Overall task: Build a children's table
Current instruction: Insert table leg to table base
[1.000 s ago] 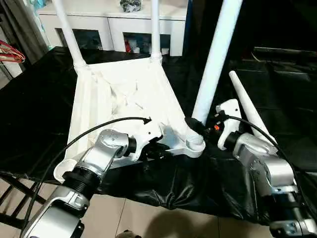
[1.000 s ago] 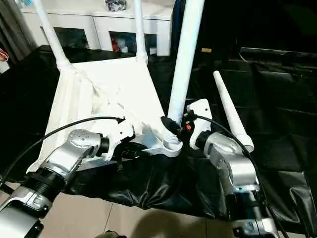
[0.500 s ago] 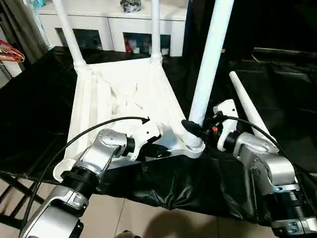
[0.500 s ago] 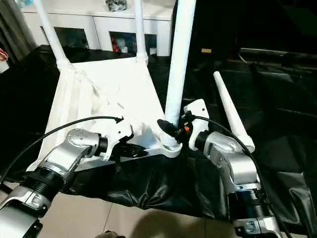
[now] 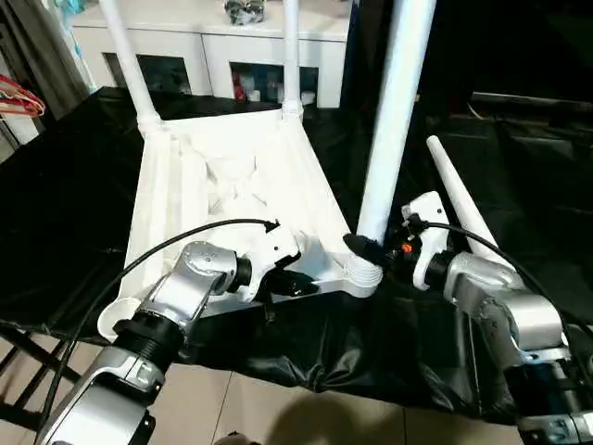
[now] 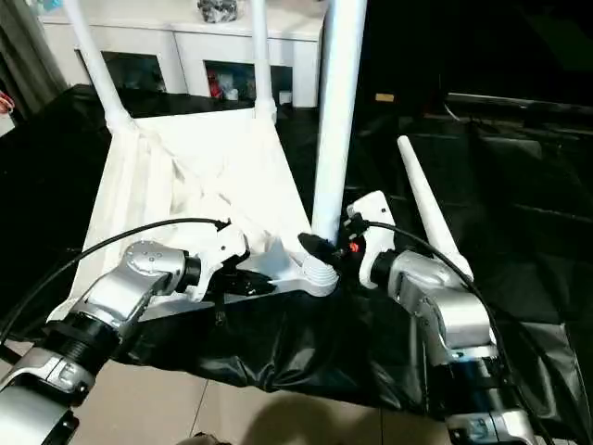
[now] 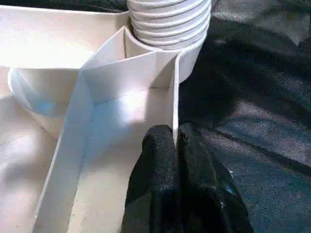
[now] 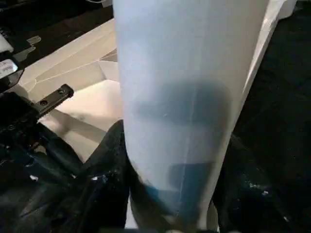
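The children's table lies upside down, and its white top (image 5: pixel 232 176) shows its ribbed underside. Two legs (image 5: pixel 130 65) (image 5: pixel 291 56) stand in the far corner sockets. A third leg (image 5: pixel 394 111) stands upright in the near right socket (image 5: pixel 361 276), and my right gripper (image 5: pixel 371 246) is shut around its base, fingers (image 8: pixel 104 160) on either side. My left gripper (image 5: pixel 301 283) is shut on the top's thin near rim wall (image 7: pixel 174 97), just beside that socket. A fourth leg (image 5: pixel 459 199) lies loose on the black sheet to the right. The near left socket (image 5: pixel 116 320) holds nothing.
The table top rests on a big table covered with a black sheet (image 5: pixel 65 185), whose front edge hangs just below my grippers. A white cabinet with glass doors (image 5: pixel 213 46) stands behind. Red wire hangers (image 5: pixel 18 97) show at the far left, and tiled floor lies below.
My left gripper has closed onto the rim wall. The held leg has swung from leaning right to nearly upright in its socket, with my right gripper following.
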Motion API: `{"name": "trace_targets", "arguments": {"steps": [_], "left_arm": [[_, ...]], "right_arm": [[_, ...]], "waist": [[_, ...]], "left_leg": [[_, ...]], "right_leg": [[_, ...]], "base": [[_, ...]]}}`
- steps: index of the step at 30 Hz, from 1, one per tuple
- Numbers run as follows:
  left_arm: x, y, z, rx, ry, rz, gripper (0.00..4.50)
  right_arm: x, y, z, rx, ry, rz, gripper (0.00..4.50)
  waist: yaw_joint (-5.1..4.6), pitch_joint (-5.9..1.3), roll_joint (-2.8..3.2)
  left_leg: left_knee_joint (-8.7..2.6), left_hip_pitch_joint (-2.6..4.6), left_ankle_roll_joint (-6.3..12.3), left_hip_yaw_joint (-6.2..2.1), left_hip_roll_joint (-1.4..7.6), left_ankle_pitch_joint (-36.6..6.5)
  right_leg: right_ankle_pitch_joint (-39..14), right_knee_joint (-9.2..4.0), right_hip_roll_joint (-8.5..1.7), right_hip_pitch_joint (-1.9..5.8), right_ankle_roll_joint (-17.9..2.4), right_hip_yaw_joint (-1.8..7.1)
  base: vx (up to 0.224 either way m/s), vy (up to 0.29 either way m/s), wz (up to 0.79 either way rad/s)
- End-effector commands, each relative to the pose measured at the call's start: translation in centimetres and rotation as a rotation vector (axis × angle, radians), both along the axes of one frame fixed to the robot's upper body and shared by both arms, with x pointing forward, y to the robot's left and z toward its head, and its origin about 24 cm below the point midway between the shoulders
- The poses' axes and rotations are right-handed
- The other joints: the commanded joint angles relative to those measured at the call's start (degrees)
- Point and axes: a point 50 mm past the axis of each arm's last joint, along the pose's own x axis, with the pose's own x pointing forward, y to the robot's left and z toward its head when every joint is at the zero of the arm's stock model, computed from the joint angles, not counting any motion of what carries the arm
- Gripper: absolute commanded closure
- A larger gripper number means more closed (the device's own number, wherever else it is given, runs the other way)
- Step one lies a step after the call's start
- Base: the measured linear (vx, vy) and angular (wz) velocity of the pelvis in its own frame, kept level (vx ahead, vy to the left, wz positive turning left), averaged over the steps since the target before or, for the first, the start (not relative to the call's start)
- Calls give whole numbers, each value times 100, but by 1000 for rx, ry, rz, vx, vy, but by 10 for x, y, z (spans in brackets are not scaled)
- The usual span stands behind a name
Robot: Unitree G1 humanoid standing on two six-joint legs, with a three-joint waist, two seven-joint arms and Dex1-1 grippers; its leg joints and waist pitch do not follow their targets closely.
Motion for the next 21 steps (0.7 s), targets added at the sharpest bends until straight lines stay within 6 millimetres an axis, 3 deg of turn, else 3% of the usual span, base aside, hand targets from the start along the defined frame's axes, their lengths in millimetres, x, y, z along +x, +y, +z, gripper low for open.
{"name": "trace_targets", "arguments": {"steps": [1, 6, 7, 13, 21], "left_arm": [[1, 7, -5, 31, 29, 25, 450], [2, 4, -1, 13, 12, -1, 450], [2, 3, 1, 8, 7, -12, 450], [4, 0, 6, 2, -1, -31, 450], [6, 1, 9, -15, -9, -18, 450]], "right_arm": [[-4, -1, -6, -13, 41, 11, 263], [-5, 1, -7, -6, 47, 22, 263], [-3, 2, -9, -4, 49, 21, 263], [7, 4, -14, 62, 58, -29, 263], [-1, -5, -26, 158, 98, -88, 263]], "waist": [[14, -336, -69], [10, -329, -57], [16, -335, -30], [0, -339, -32], [17, -339, -25]], "left_leg": [[-429, 107, 180, -160, 428, -994], [-436, 107, 142, -165, 428, -1088], [-438, 109, 118, -174, 433, -1103], [-434, 108, 96, -168, 428, -1109], [-448, 111, 114, -166, 443, -1124]], "right_leg": [[-1181, -442, -550, 262, -1200, 278], [-1278, -457, -556, 262, -1203, 281], [-1286, -450, -564, 264, -1206, 280], [-1080, -437, -562, 263, -1335, 277], [-985, -435, -570, 271, -1332, 280]], "base": [[0, 0, 0], [0, 0, 0], [0, 0, 0], [0, 0, 0], [0, 0, 0]]}}
